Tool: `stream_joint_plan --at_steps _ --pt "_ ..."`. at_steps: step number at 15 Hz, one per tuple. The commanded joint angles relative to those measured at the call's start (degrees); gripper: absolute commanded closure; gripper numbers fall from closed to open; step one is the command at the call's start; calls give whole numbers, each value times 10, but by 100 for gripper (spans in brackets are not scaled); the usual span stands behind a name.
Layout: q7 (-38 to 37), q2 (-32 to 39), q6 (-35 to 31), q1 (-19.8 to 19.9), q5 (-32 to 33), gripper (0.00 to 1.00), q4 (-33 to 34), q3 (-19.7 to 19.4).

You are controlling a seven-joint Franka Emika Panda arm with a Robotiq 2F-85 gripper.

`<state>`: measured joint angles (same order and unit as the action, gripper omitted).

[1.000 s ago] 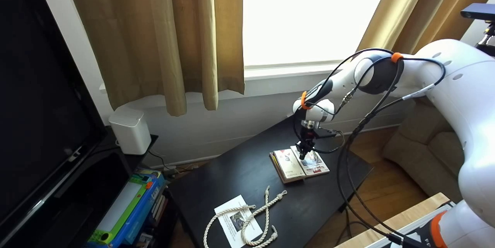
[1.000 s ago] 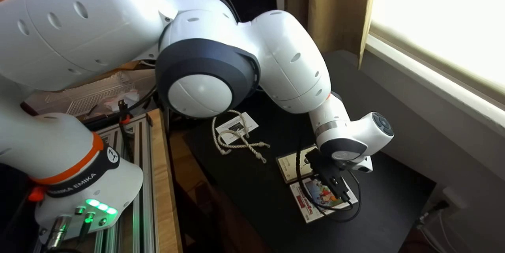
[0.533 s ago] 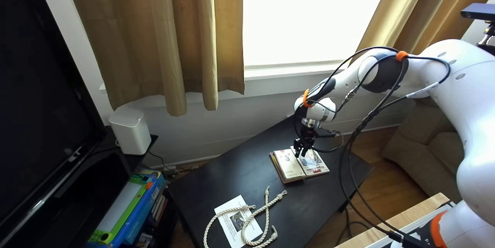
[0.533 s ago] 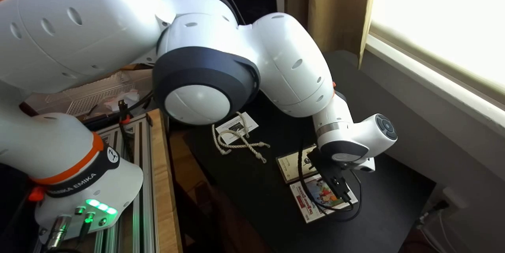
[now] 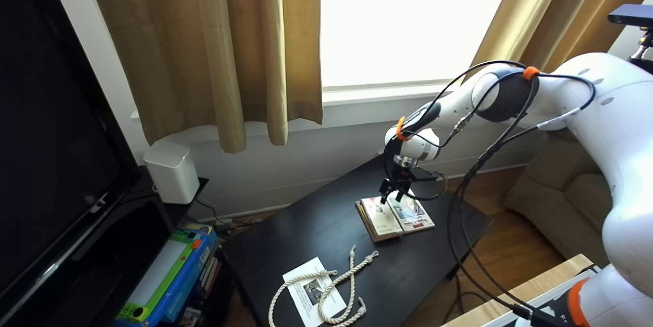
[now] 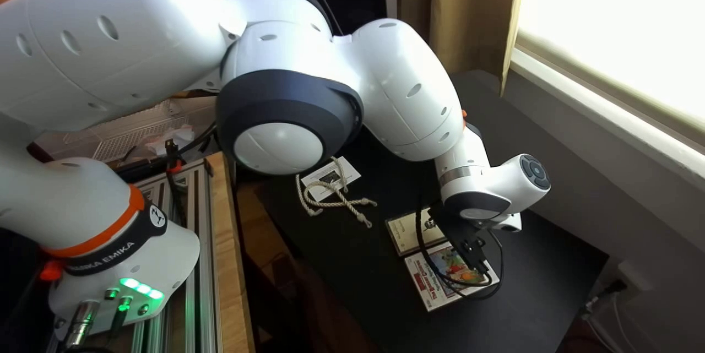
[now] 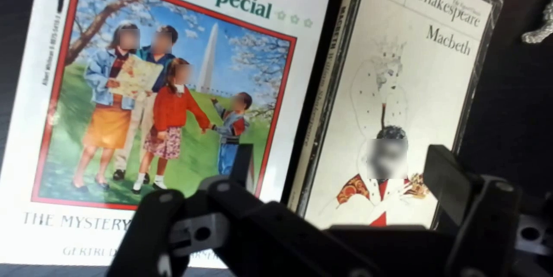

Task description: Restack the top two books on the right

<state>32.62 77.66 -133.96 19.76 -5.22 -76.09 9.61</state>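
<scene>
The top two books lie side by side, face up. One is the pale cream Macbeth book (image 7: pixel 432 82), with a brownish edge under it in an exterior view (image 5: pixel 365 221). The white-bordered book with a bright family picture (image 7: pixel 181 95) lies beside it. In the wrist view my gripper (image 7: pixel 345 169) stands open over them. Its left finger (image 7: pixel 243 164) covers part of the picture book and its right finger (image 7: pixel 447 177) overlaps the cream book's far edge. Nothing is between the fingers. In an exterior view the gripper (image 5: pixel 391 197) hovers above the books' window-side ends.
The books rest on a dark table (image 5: pixel 306 230). Nearer its other end, a pale rope (image 5: pixel 352 276) lies across a printed white sheet (image 5: pixel 303 296). A cable (image 6: pixel 427 254) from the arm hangs in a loop over the books. The window wall (image 5: pixel 285 174) runs behind the table.
The jaws have spread from shut to wide apart. The gripper has shifted slightly from above the picture book towards the cream book. Both books lie as before.
</scene>
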Motion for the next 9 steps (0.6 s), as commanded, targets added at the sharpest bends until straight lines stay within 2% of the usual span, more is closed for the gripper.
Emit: stream_joint_plan --at_steps 1,7,9 --pt "2 19 -5 -10 5 2 28 -5" --pt "33 38 42 -51 57 0 92 -24" --pt "58 48 66 -53 65 0 115 -21"
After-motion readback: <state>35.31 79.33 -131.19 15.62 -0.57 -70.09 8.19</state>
